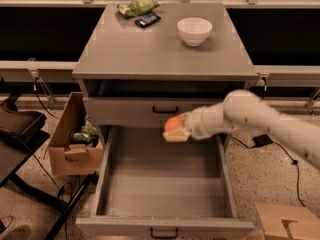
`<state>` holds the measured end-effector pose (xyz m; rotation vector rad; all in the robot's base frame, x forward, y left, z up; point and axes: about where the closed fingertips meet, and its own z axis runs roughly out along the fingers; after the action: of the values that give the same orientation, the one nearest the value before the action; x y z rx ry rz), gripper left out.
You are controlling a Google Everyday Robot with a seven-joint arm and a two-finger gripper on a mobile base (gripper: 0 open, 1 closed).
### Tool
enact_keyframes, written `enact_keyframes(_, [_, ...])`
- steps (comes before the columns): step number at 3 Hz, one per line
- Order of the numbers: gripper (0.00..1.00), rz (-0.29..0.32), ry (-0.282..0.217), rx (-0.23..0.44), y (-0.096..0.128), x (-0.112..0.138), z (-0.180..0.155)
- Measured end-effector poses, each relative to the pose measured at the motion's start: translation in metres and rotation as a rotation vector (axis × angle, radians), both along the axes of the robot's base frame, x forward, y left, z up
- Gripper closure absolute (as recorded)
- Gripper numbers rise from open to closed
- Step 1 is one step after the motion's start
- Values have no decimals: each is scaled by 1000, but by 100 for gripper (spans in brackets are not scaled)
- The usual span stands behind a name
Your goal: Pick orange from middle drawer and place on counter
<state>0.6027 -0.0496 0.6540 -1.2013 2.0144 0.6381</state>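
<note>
There is one orange (171, 123), and the single gripper (176, 130) has it clasped between its pale fingers, closed around the fruit. The orange hangs in the air above the far part of the one open middle drawer (160, 194), just in front of the shallower closed drawer front (125, 113) and below the counter's edge. It touches neither the drawer floor nor the counter (150, 54). The white arm (260, 118) reaches in from the right and crosses over the drawer's right wall, hiding the right part of the shallower front. Two black handles show, one on that front (165, 110) and one on the open drawer's near face (164, 232). Three things sit toward the far side of the counter: one white bowl (194, 30) on the right, one green packet (138, 6) at the far left, and one dark flat object (148, 19) just beside the packet. Left of the cabinet stands one open cardboard box (67, 134) holding assorted items. One pale wooden block (287, 223) sits on the floor at the near right, and one black cable (292, 156) trails across the floor on the right behind the arm.
</note>
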Motion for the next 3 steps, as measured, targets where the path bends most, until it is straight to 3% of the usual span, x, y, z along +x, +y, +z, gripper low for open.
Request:
enact_keyframes(1, [100, 10, -8, -10, -7, 33, 87])
enact_keyframes(2, [100, 26, -33, -40, -22, 48, 178])
enact_keyframes(3, [100, 34, -49, -58, -39, 47, 240])
